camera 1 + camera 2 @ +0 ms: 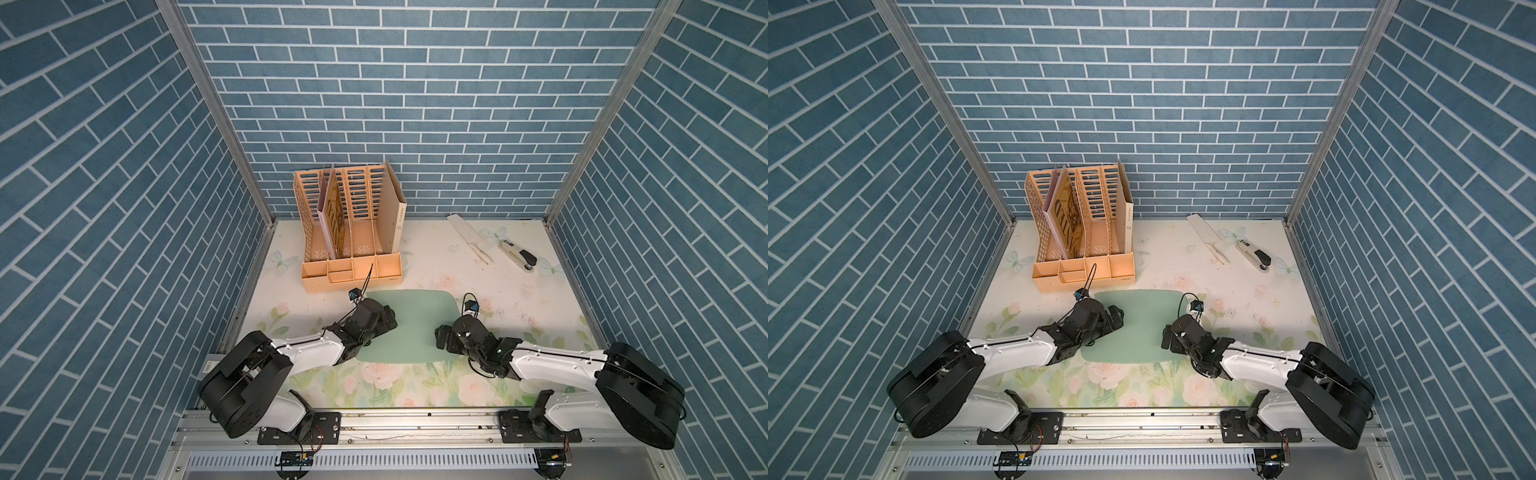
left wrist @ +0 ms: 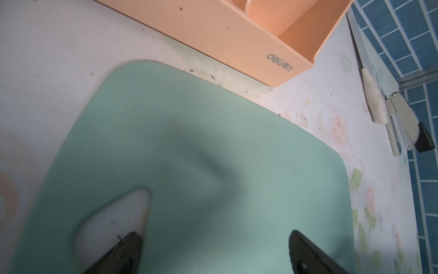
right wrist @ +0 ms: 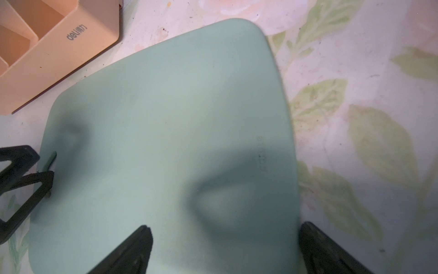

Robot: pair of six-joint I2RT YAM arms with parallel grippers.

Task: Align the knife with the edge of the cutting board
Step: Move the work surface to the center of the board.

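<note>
Your left gripper (image 2: 213,234) and right gripper (image 3: 226,226) are holding fingers apart, empty; reaching the knife (image 1: 469,239), you'd risk knocking the nearby stapler (image 1: 518,257).

A peach file organizer (image 1: 353,272) holding folders (image 1: 332,224) stands against the blue brick wall (image 1: 415,104), a white-and-black stapler (image 1: 518,257) lying well to its right on the floral tablecloth (image 1: 436,266).
</note>
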